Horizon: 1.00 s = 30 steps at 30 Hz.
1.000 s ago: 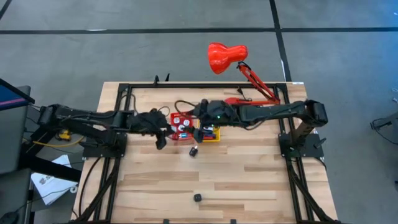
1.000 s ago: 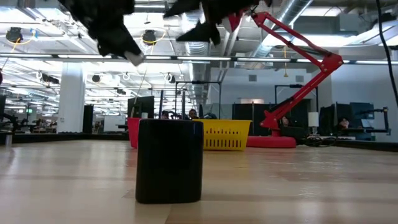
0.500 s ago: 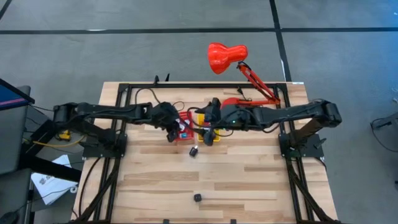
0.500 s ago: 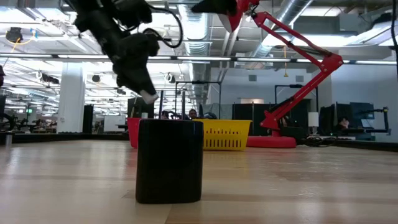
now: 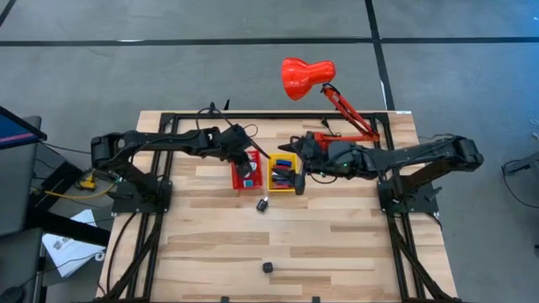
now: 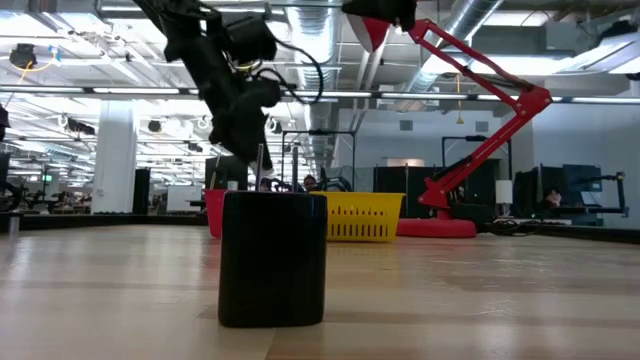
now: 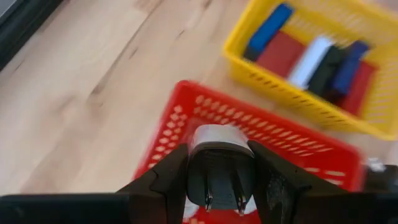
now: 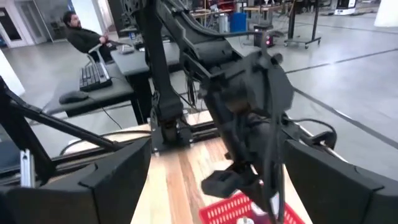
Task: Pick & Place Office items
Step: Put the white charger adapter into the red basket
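Office items (image 7: 309,59) (blue, red, white, black) side by side in yellow bin (image 7: 292,102)

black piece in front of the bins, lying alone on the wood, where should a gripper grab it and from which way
Judging by the high view, come straight down on the small black piece: it lies alone on bare table, just clear of the red bin and yellow bin. Close across its narrower sides; which sides those are can't be made out.

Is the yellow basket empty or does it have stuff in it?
It has stuff in it. In the left wrist view the yellow basket holds blue, red, white and black pieces lying side by side, such as the white piece.
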Each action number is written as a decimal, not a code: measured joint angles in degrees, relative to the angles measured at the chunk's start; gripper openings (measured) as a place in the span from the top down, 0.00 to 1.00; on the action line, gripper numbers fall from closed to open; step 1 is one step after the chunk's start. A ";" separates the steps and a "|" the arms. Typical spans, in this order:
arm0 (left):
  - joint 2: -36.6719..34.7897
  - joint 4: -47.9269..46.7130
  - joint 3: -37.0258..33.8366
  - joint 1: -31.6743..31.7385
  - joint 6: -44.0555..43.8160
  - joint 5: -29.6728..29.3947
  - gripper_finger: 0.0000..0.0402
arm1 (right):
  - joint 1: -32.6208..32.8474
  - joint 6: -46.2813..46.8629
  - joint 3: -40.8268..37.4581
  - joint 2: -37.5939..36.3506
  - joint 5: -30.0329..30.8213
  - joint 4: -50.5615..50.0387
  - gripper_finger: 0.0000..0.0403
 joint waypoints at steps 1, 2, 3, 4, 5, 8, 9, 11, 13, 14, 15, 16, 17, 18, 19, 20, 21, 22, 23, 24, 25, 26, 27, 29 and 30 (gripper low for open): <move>0.21 -0.39 -0.02 0.30 0.47 -0.31 0.66 | 0.00 0.31 0.11 0.04 -0.02 0.09 0.12; 0.64 -0.50 -0.04 0.40 1.05 -0.49 0.66 | 0.00 0.61 0.08 0.02 -0.04 -0.25 0.12; 1.35 0.50 0.12 0.40 1.43 -0.77 0.66 | 0.00 0.91 0.07 0.36 -0.03 -0.04 0.12; 1.73 0.52 0.10 0.40 1.46 -0.79 0.66 | 0.00 1.31 0.13 0.92 -0.04 0.24 0.12; 1.88 -0.68 -0.07 0.42 1.48 -1.26 0.66 | -0.02 1.54 0.09 1.33 -0.07 -0.07 0.12; 2.94 0.45 0.00 0.31 1.60 -2.25 0.66 | -0.02 2.35 0.07 2.20 -0.11 -0.27 0.12; 3.23 0.45 0.00 0.32 1.61 -2.37 0.66 | -0.04 2.41 0.25 2.58 -0.13 0.18 0.12; 4.04 1.36 0.00 0.35 1.61 -2.38 0.66 | -0.04 2.41 -0.10 3.02 -0.13 -0.79 0.12; 4.91 1.61 0.00 0.31 1.62 -2.56 0.66 | -0.04 2.43 0.18 4.15 -0.17 1.20 0.12; 5.23 1.10 -0.09 0.31 1.62 -3.06 0.66 | -0.04 2.43 0.09 4.20 -0.15 0.68 0.12; 5.86 1.54 -0.01 0.31 1.62 -4.22 0.66 | 0.02 2.45 0.01 4.25 -0.23 0.62 0.12; 6.30 1.78 0.04 0.31 1.62 -4.84 0.66 | 0.09 2.64 0.04 4.66 -0.53 1.14 0.12; 6.47 0.90 -0.09 0.39 1.62 -5.23 0.66 | 0.19 3.07 0.18 5.06 -0.57 1.44 0.12; 6.93 1.35 -0.10 0.40 1.62 -5.69 0.66 | 0.26 3.39 0.11 5.14 -0.61 0.77 0.12; 7.34 2.45 -0.01 0.41 1.62 -5.75 0.66 | 0.26 3.72 -0.03 5.14 -0.64 0.27 0.12; 7.38 1.88 -0.03 0.41 1.61 -5.80 0.66 | 0.27 3.88 -0.04 5.24 -0.77 0.61 0.12; 7.51 1.69 -0.04 0.42 1.62 -6.08 0.66 | 0.26 3.93 0.05 5.27 -0.78 0.82 0.12; 7.84 2.73 -0.03 0.42 1.62 -6.19 0.66 | 0.26 3.94 0.10 5.30 -0.78 0.97 0.12; 7.98 2.65 -0.02 0.42 1.62 -6.20 0.66 | 0.26 3.94 0.11 5.39 -0.80 0.93 0.12; 7.98 2.01 -0.07 0.42 1.62 -6.22 0.66 | 0.26 3.94 0.07 5.46 -0.80 0.92 0.12; 8.18 2.41 -0.07 0.40 1.62 -6.22 0.66 | 0.26 3.94 0.07 5.46 -0.78 0.90 0.12; 8.37 2.74 -0.04 0.42 1.62 -6.22 0.66 | 0.26 3.94 0.07 5.46 -0.78 0.90 0.12; 8.40 2.09 -0.04 0.42 1.60 -6.22 0.66 | 0.26 3.94 0.07 5.46 -0.78 0.91 0.12; 8.40 1.69 -0.07 0.41 1.61 -6.19 0.66 | 0.26 3.94 0.07 5.46 -0.78 0.72 0.12; 8.39 1.74 -0.07 0.40 1.60 -6.20 0.66 | 0.26 3.94 0.07 5.46 -0.78 0.75 0.12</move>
